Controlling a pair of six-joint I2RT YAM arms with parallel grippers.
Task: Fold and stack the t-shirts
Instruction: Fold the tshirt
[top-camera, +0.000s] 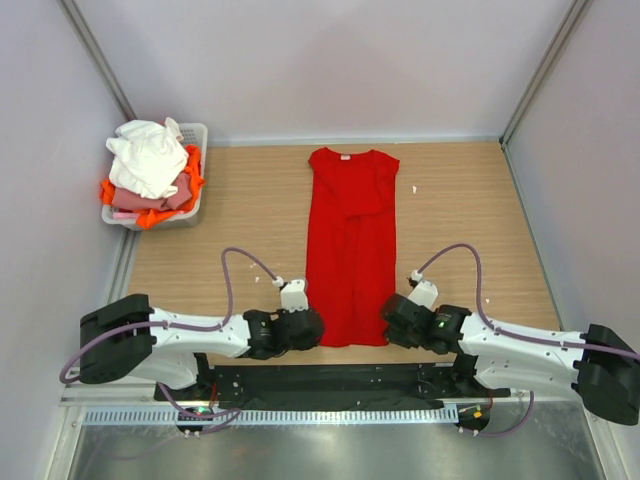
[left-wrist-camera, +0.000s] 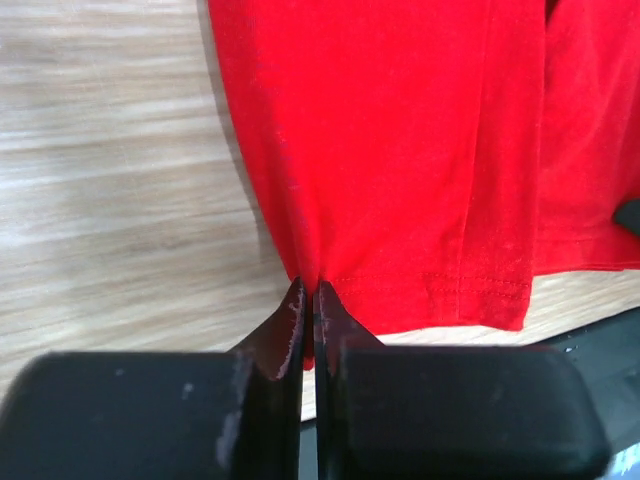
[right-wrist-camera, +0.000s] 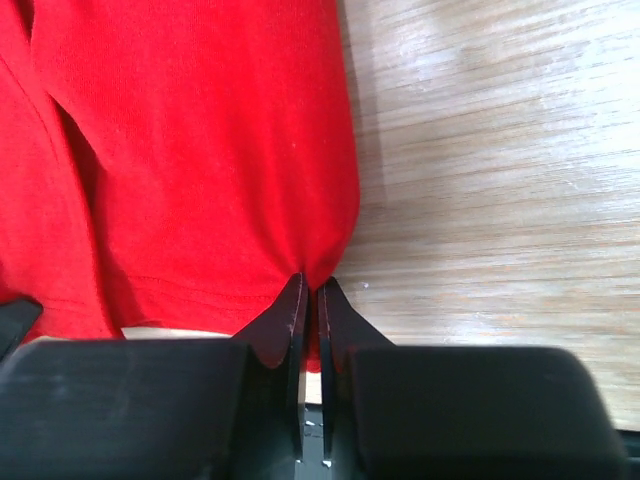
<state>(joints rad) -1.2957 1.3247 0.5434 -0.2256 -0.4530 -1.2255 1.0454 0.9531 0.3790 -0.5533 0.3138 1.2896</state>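
The red t-shirt lies on the wooden table as a long narrow strip, both sides folded in, collar at the far end. My left gripper is shut on the shirt's near left hem corner, which shows pinched in the left wrist view. My right gripper is shut on the near right hem corner, seen in the right wrist view. The red cloth fans out from between the fingers in both wrist views. White, pink and orange t-shirts are piled in the basket.
A white slotted basket stands at the table's far left corner. Grey walls enclose the table on three sides. A black base bar runs along the near edge between the arms.
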